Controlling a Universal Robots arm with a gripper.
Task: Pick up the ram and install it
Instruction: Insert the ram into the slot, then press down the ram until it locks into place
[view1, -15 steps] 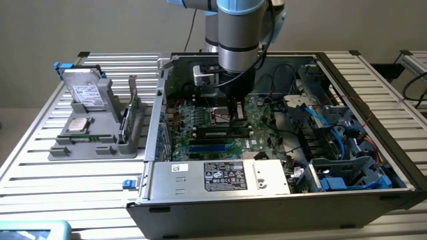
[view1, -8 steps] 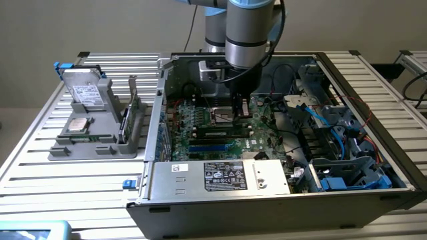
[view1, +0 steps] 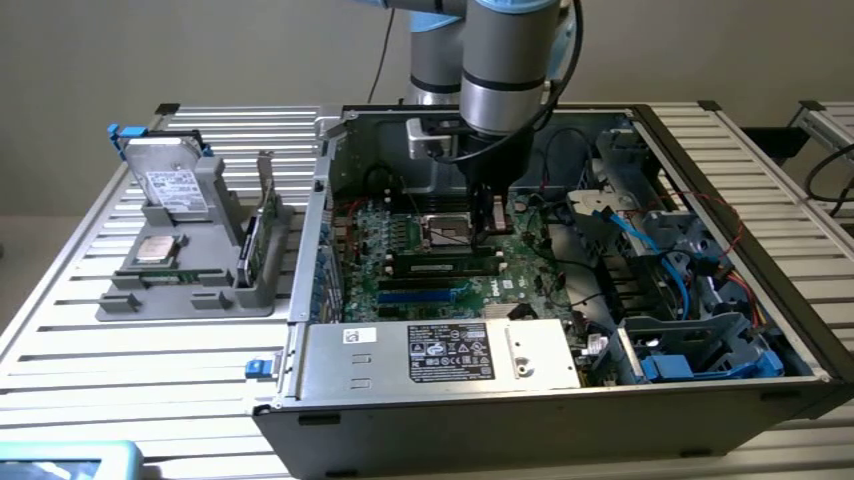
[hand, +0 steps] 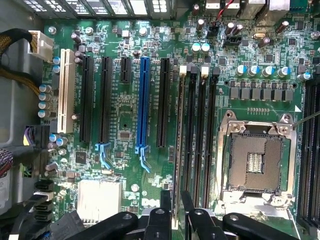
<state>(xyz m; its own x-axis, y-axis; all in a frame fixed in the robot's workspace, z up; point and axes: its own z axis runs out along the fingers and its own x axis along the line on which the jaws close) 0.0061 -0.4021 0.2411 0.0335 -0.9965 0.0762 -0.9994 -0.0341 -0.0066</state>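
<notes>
The exterior view is looking down over the whole case (view1: 400, 400), while the wrist view is facing their shared motherboard (hand: 125, 115) closely.

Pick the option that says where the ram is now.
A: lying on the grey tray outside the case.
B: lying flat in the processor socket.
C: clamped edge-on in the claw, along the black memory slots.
C: in the wrist view the ram runs as a thin edge out of the part-open claw, in line with the black memory slots; the processor socket is bare.
</notes>
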